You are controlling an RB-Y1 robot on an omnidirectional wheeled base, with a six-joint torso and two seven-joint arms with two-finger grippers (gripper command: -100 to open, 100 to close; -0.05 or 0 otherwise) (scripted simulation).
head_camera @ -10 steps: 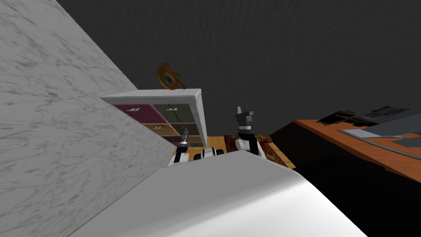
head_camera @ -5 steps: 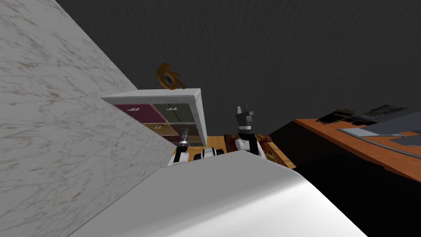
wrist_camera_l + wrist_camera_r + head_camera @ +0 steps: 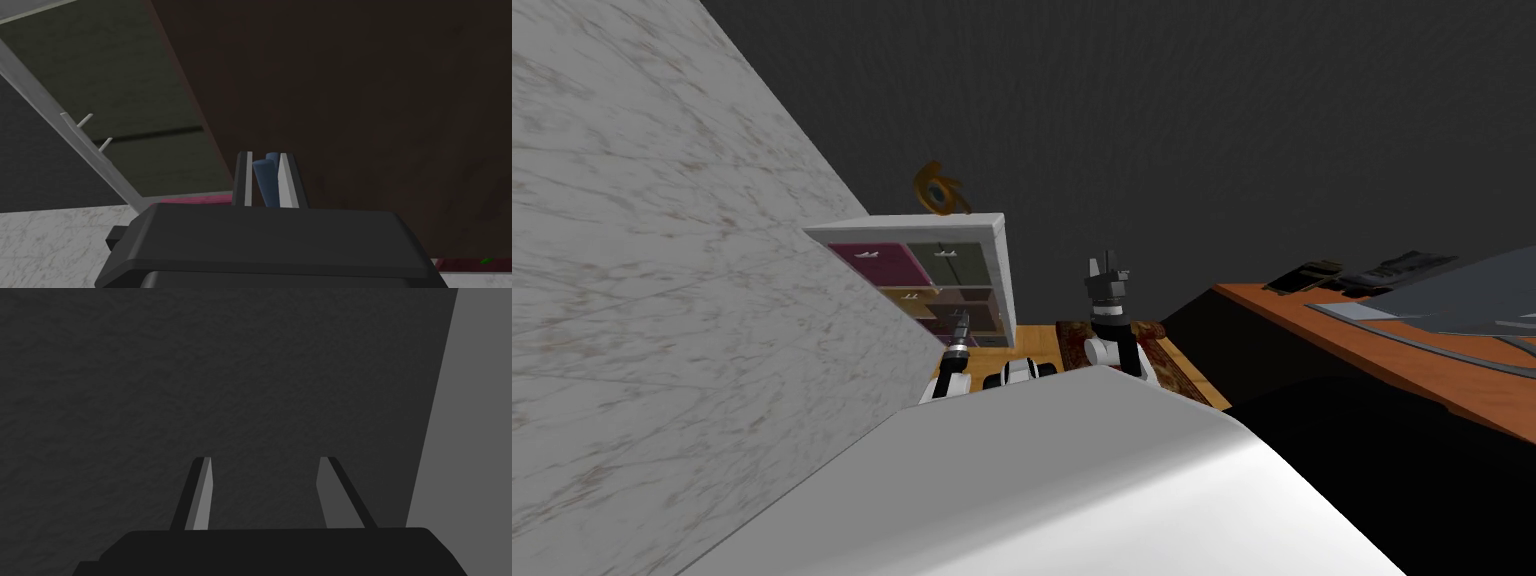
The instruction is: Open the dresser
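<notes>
**Left jaws clamped on a drawer handle; the pull should come straight back**

A marble wall [image 3: 662,250] stands furthest to the left. Next to it is the dresser [image 3: 1000,275], white-framed with coloured drawer fronts and a golden ornament [image 3: 942,190] on top.

The left gripper [image 3: 265,165] is at the dresser's lower drawers. Its two blades are closed tight on a short blue handle [image 3: 263,176], and the dark brown drawer front [image 3: 375,125] lies flat just ahead of the fingertips. An olive drawer front [image 3: 125,75] with a pale handle [image 3: 75,121] sits off to one side of the jaws.

The gripped front faces the jaws squarely, so I judge the pull should run straight back along the blades, away from the dresser. I cannot tell for certain how the blue handle's long axis lies.

The right gripper [image 3: 263,459] is raised well apart from the dresser, blades spread and empty, so the left arm is plainly the nearer. Beyond it, a patterned rug [image 3: 1167,365] and an orange table [image 3: 1372,350] lie away from both jaws.

No brand, label or writing can be read anywhere.
</notes>
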